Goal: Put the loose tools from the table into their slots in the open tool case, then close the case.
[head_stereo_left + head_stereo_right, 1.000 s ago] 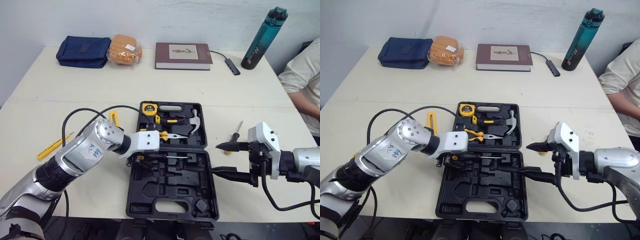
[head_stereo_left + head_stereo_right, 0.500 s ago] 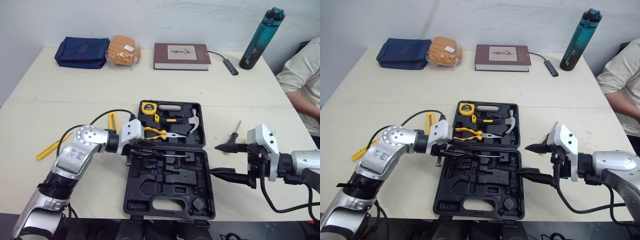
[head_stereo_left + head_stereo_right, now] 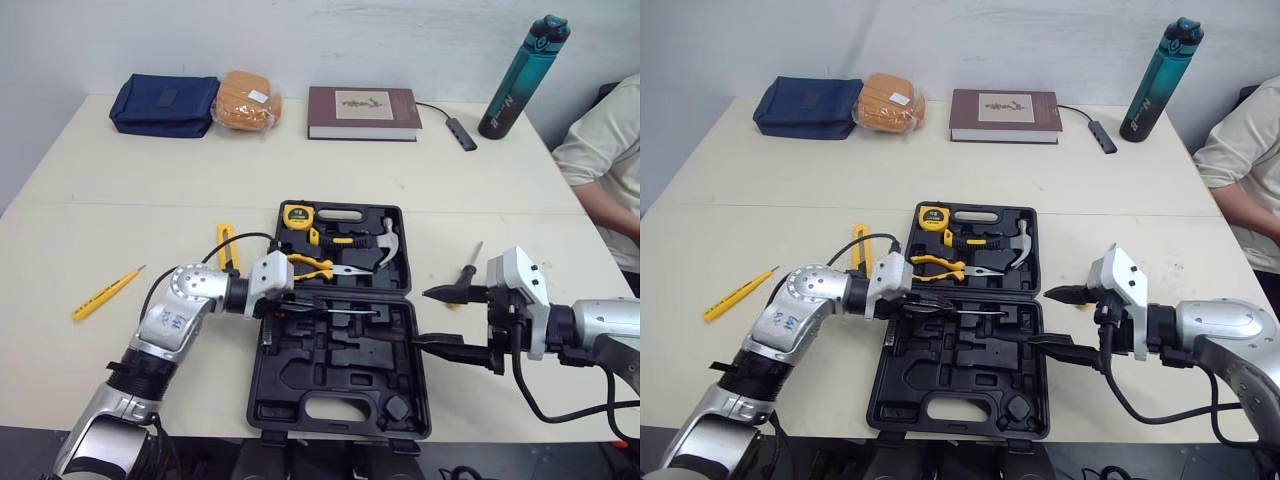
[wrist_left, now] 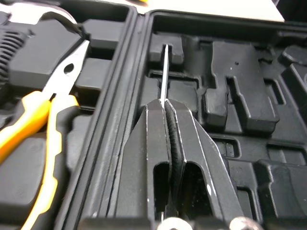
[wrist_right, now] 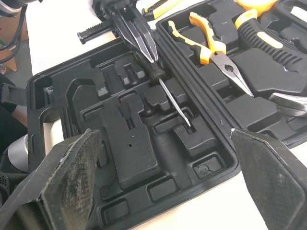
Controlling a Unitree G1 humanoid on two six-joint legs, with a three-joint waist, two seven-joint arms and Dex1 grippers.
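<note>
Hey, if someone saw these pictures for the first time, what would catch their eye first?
The open black tool case at the table's near edge, with yellow pliers and a hammer in its far half. The left tool is shut empty on top of a screwdriver over the near half by the hinge, while the right tool hangs open at the case's right side.

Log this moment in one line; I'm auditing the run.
left hand shut empty on top of screwdriver in case | right hand open at case edge | case open
</note>
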